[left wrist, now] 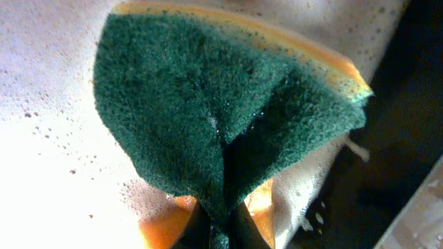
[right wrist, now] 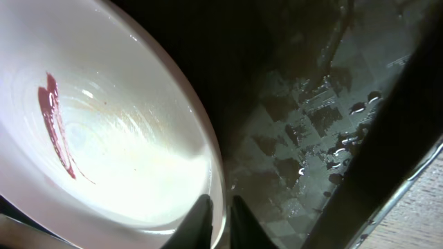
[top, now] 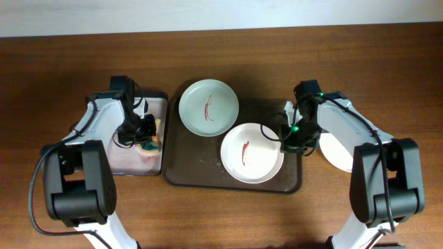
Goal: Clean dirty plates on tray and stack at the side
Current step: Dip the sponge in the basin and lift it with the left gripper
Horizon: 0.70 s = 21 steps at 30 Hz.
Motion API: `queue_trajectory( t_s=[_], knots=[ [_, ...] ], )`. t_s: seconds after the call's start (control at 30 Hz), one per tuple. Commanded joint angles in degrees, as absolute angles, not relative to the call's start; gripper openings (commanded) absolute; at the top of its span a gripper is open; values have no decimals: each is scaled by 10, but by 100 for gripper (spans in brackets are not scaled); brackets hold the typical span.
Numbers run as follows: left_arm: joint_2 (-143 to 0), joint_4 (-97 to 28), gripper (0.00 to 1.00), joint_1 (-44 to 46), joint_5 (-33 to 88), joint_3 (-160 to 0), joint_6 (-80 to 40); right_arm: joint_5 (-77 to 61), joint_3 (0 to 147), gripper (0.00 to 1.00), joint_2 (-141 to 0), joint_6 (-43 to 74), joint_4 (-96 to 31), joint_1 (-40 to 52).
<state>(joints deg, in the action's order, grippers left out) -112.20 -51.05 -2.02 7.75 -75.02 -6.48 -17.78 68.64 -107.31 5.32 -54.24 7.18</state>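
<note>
Right fingers (top: 291,138) straddling rim of white plate (top: 251,153), near end of tray (top: 187,164); streak unwiped. Left fingers (top: 142,128) pinched shut on wet sponge (left wrist: 221,104) over foamy sponge tray (top: 118,159). Green plate (top: 209,107) at tray's far end, also streaked. Third plate (top: 336,153) off-tray on surface (top: 221,214), right side, no streak visible. Likely one done, two left.

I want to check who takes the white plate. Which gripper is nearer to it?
Right. The right gripper straddles the rim of the white plate; the left gripper holds a sponge over the small tray, well away.
</note>
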Motion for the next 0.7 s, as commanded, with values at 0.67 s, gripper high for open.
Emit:
queue_trajectory(
  t_s=[0.67],
  knots=[
    [-918, -536, 0, 13, -34, -808, -102, -156, 655, 16, -1074, 54, -441, 76]
  ],
)
